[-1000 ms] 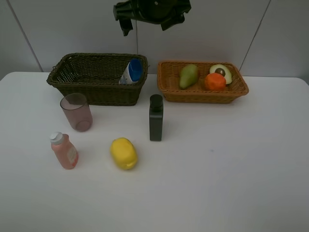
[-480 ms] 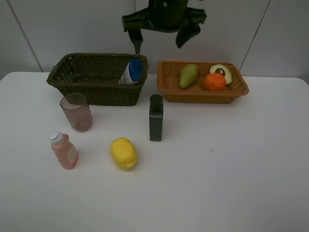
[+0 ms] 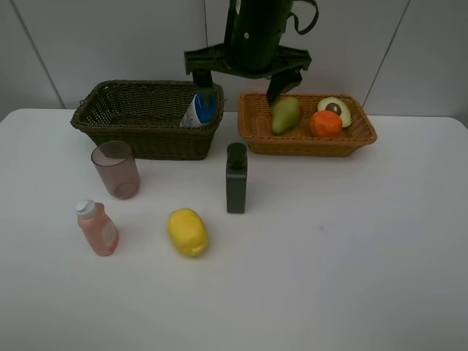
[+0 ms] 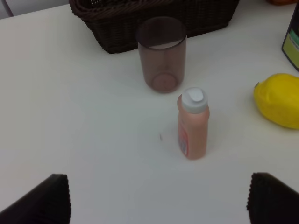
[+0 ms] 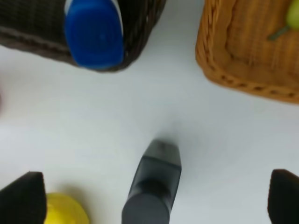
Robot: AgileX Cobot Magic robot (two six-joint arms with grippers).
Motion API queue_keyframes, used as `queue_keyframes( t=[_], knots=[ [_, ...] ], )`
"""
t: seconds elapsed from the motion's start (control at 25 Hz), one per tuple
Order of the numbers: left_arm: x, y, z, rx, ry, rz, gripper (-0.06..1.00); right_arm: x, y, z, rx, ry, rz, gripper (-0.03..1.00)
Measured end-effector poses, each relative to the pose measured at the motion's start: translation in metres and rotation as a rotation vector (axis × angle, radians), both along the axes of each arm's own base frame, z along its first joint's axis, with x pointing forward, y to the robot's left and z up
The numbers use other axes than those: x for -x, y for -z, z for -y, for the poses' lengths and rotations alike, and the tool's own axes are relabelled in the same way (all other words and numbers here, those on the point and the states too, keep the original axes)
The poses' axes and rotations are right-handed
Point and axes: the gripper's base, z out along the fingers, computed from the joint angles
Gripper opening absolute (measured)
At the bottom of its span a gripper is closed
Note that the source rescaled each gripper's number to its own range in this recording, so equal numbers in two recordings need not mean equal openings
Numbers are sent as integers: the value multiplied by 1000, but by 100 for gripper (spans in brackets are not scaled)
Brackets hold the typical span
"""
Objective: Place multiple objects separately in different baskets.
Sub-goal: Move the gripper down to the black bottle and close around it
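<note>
A white table (image 3: 351,256) seen from a high camera, with a dark green bottle (image 3: 236,179) standing upright near its middle. Every place below is given from that bottle.

Behind it and to the left sits the dark brown-green basket (image 3: 110,124). Inside, a white blue-capped bottle (image 3: 200,108) leans against the end nearest the dark green bottle. Behind it and to the right sits the light orange basket (image 3: 292,142), holding 3 fruits: a green-red pear (image 3: 285,115) closest, then an orange (image 3: 326,123), and an avocado half (image 3: 336,110) just behind the orange.

To the left, a pink cup (image 3: 115,170) stands upright, just in front of the dark basket. In front and to the left lies a yellow lemon (image 3: 188,232). Farther left than the lemon, a pink bottle (image 3: 97,228) with a white cap stands upright.

The right gripper (image 3: 235,89) hangs above and behind the dark green bottle, over the gap between the 2 baskets, its jaws spread wide and empty. The left gripper (image 4: 156,205) shows only in its wrist view, on the side with the pink bottle and cup; its jaws are spread wide and it holds nothing.
</note>
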Motion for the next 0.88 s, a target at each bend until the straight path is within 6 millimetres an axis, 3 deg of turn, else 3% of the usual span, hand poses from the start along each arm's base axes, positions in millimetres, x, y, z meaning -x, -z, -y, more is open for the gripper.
queue_keyframes(
  t=[0.36,0.76,0.88],
  knots=[
    [0,0,0,0,0,0,100,8,55,2,-29,42,-56,100],
    [0,0,0,0,0,0,100,9,99,0,-18,58,-107,100],
    [0,0,0,0,0,0,100,8,104,-1,-19,57,-108,100]
  ],
)
